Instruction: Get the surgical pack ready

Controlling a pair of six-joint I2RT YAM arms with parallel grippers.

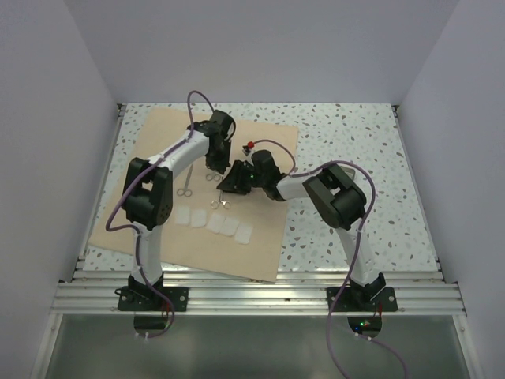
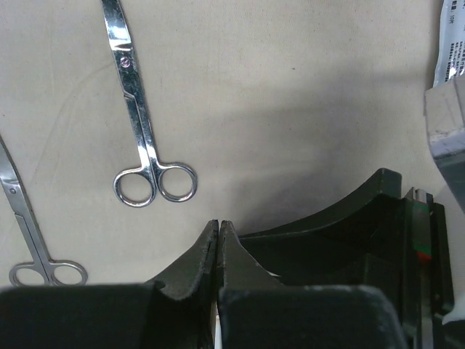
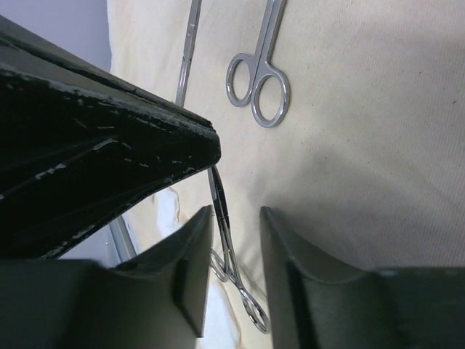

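The tan wrap sheet [image 1: 158,229] lies flat on the left half of the table. On it lie steel scissors [image 1: 185,187], a second pair [image 2: 149,156] and a row of white gauze squares [image 1: 215,224]. My left gripper [image 2: 219,224] is shut on the tip of slim forceps, hovering just right of the second pair's finger rings. My right gripper [image 3: 236,214] is open low over the sheet. The forceps hang between its fingers, closer to the left one. A grey-white part of my right arm [image 2: 445,123] shows at the right edge of the left wrist view.
Both grippers crowd together over the middle of the sheet [image 1: 225,185]. The left gripper's black body [image 3: 94,138] hangs close over the right one. A printed white packet [image 2: 454,43] lies beyond the right arm. A small red thing [image 1: 251,145] sits behind the right wrist. Speckled tabletop [image 1: 379,158] stretches to the right.
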